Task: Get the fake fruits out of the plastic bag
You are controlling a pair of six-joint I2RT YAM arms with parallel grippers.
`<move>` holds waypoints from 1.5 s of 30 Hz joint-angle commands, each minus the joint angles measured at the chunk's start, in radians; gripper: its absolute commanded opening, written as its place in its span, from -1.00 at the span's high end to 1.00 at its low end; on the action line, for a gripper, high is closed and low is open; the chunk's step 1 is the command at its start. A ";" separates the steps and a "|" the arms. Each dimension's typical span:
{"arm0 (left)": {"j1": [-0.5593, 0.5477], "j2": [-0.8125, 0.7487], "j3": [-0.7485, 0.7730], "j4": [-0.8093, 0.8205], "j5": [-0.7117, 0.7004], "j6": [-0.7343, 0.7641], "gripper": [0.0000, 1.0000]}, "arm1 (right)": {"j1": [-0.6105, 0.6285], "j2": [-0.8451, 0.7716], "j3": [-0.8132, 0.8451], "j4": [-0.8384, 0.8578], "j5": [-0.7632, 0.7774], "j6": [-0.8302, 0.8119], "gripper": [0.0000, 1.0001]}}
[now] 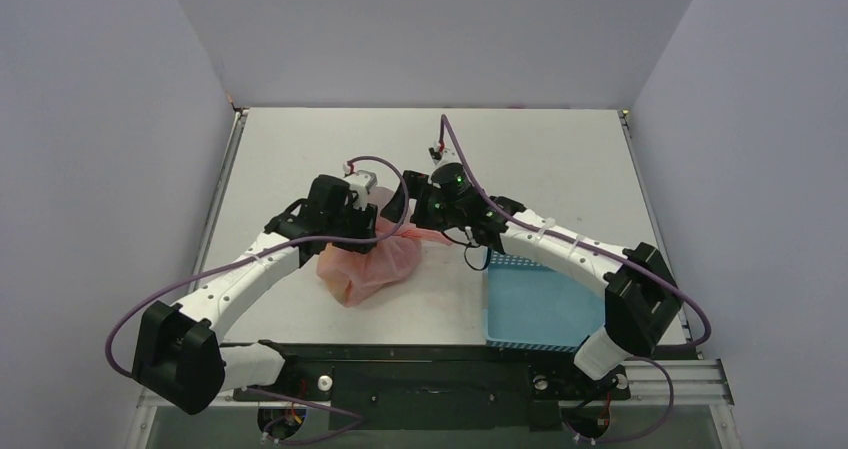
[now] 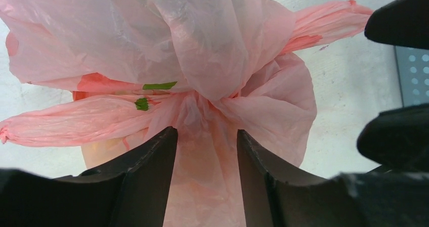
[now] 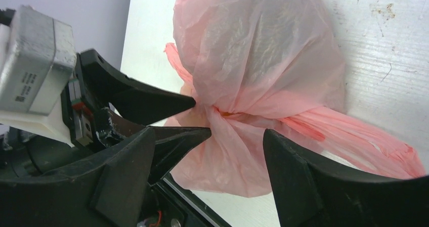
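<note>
The pink plastic bag [image 1: 368,261] lies bunched on the white table, its neck gathered tight, with twisted handles [image 3: 364,143] sticking out sideways. The fake fruits are hidden inside it; only a pale orange-yellow shape [image 2: 101,153] and some green bits show through the plastic. My left gripper [image 2: 206,132] is open, its fingers [image 2: 152,166] on either side of the gathered neck. My right gripper [image 3: 207,136] faces it from the other side, open wide, with nothing between its fingers [image 3: 296,171]. In the top view, the left gripper [image 1: 378,214] and the right gripper [image 1: 408,205] meet over the bag's far end.
A blue perforated basket [image 1: 540,304] stands to the right of the bag, under my right arm. Grey walls close in the table on the left, right and far sides. A black rail [image 1: 430,354] runs along the near edge.
</note>
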 commanded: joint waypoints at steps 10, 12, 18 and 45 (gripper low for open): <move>0.052 -0.006 0.009 0.031 0.052 0.053 1.00 | 0.034 0.098 0.048 0.141 0.087 0.184 -0.40; 0.052 -0.021 0.001 0.037 0.055 0.057 1.00 | 0.051 0.146 0.097 0.098 0.089 0.167 -0.40; -0.073 -0.117 -0.068 0.094 -0.108 0.095 1.00 | 0.103 0.206 0.202 0.027 0.187 0.100 -0.41; -0.175 -0.199 -0.107 0.102 -0.575 0.102 1.00 | -0.067 0.055 -0.064 0.283 0.101 0.143 1.00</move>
